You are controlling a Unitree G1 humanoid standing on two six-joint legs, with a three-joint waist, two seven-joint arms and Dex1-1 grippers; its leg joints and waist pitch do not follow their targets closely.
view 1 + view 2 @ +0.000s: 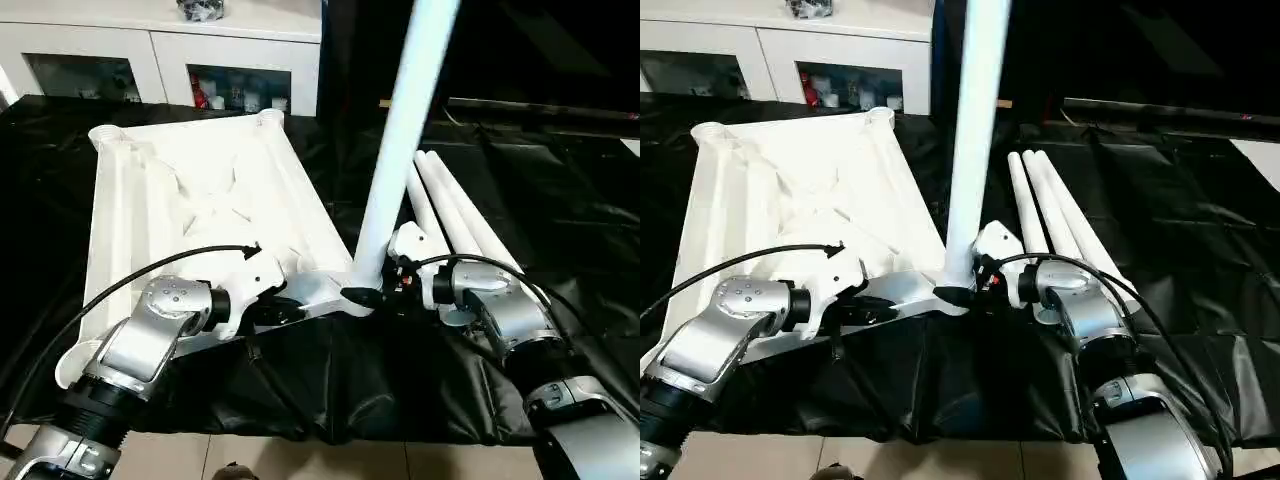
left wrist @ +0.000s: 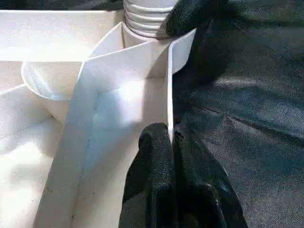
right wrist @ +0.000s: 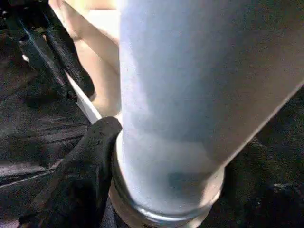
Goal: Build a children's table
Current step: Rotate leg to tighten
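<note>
The white tabletop (image 1: 200, 190) lies upside down on the black cloth, its X ribs facing up. One white leg (image 1: 400, 130) stands nearly upright in the near right corner socket, leaning slightly to the right. My right gripper (image 1: 372, 292) is shut on the base of that leg, with one black finger (image 3: 90, 156) pressed against the ribbed collar (image 2: 147, 19). My left gripper (image 2: 171, 130) is shut on the tabletop's thin rim (image 2: 168, 85), just left of that socket. Three more legs (image 1: 460, 215) lie side by side on the cloth to the right.
A white glass-door cabinet (image 1: 150, 50) stands behind the work surface. The black cloth (image 1: 560, 190) covers the whole surface and hangs over its near edge above the tiled floor (image 1: 300, 460). Black cables loop over both forearms.
</note>
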